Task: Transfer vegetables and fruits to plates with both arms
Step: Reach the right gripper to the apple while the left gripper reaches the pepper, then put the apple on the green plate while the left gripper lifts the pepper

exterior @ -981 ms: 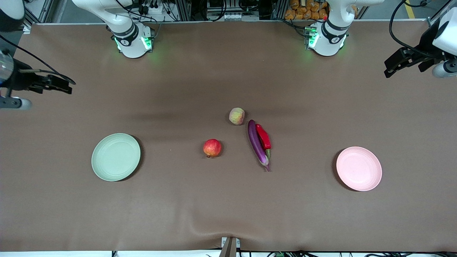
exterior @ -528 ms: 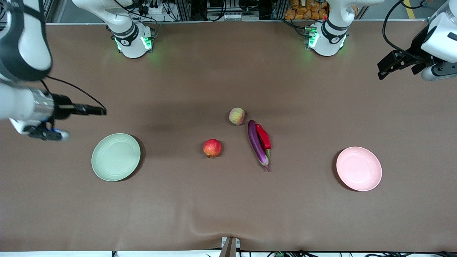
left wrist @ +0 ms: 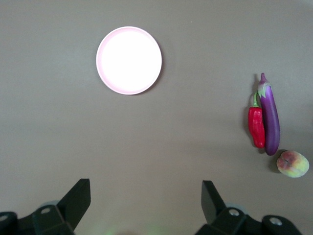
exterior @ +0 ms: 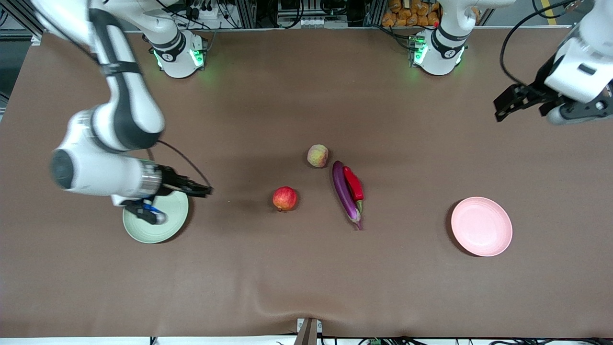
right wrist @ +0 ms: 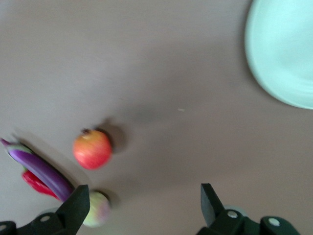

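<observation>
**Both grippers in the air, produce untouched at mid-table**

Right gripper (exterior: 203, 190): up in the air over the edge of the pale green plate (exterior: 163, 230) and the bare mat beside it. Fingers spread wide in the right wrist view (right wrist: 142, 205), nothing between them. Arm reaches in from its base at the top of the front view.

Left gripper (exterior: 503, 106): high over bare mat near the left arm's end of the table, well apart from all produce. Fingers spread (left wrist: 145, 198), empty.

Pomegranate (exterior: 285, 198): alone on the mat at mid-table, between the green plate and the eggplant, apart from both.

Eggplant (exterior: 346, 194): long axis runs roughly toward the front camera, slightly slanted; stem end nearest the camera, blunt end pointing toward the bases.

Chili pepper (exterior: 354, 184): lies alongside the eggplant on the side toward the left arm's end, touching or nearly so, same axis, green stem toward the camera.

Peach (exterior: 317, 155): just beside the eggplant's blunt end, farther from the camera than the pomegranate.

Pale pink plate (exterior: 481, 226): toward the left arm's end, well apart from the produce, holding nothing.
</observation>
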You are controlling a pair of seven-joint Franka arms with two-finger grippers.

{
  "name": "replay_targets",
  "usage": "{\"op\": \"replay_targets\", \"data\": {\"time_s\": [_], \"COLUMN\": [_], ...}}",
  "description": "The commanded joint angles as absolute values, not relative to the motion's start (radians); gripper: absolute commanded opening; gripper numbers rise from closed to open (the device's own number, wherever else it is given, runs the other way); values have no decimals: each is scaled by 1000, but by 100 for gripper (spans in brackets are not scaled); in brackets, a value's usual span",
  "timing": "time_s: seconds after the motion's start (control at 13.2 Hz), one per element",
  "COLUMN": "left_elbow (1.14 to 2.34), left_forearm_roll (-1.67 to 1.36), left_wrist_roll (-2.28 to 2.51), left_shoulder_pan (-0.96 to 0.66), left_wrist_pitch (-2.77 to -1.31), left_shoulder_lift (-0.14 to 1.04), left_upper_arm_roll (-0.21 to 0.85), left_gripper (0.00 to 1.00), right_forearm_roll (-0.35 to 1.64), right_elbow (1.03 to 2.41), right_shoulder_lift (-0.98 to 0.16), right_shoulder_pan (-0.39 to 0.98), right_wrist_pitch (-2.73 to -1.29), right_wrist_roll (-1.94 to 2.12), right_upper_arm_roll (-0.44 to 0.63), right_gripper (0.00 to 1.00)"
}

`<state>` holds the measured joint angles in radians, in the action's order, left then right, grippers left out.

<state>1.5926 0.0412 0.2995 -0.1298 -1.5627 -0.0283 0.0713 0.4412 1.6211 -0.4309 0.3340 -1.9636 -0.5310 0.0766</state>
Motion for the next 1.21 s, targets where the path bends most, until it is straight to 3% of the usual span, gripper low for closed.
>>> {"op": "replay_targets", "data": {"time_s": [0.0,0.23,0.45,0.91,1.06,1.13], "left_elbow": [1588,1588,1585,1586,1591,1597], "left_forearm_roll": [31,41,101,227,273,290], "left_wrist_roll": [397,607,884,1314,1390,1402], "left_shoulder_pan": [-132,-140,-244,-386,-391,-403], "left_wrist_pitch": [-1624,-1745,-1928,-2184,-2235,-2240], "left_shoulder_lift": [56,181,337,607,658,676], "left_upper_arm_roll": [129,218,235,233,235,235], "left_gripper": [100,100,100,100,100,100], "right_forearm_roll": [456,445,437,391,391,391], "right_elbow": [1609,1598,1595,1608,1614,1617], "right_shoulder_lift": [-526,-647,-719,-756,-755,-753], "right_shoulder_pan": [466,595,635,680,678,678], "right_wrist_pitch": [-2148,-2359,-2492,-2562,-2559,-2556], "right_wrist_roll": [-700,-879,-876,-879,-879,-879], "right_upper_arm_roll": [86,86,86,87,87,87], "right_gripper": [100,100,100,100,63,53]}}
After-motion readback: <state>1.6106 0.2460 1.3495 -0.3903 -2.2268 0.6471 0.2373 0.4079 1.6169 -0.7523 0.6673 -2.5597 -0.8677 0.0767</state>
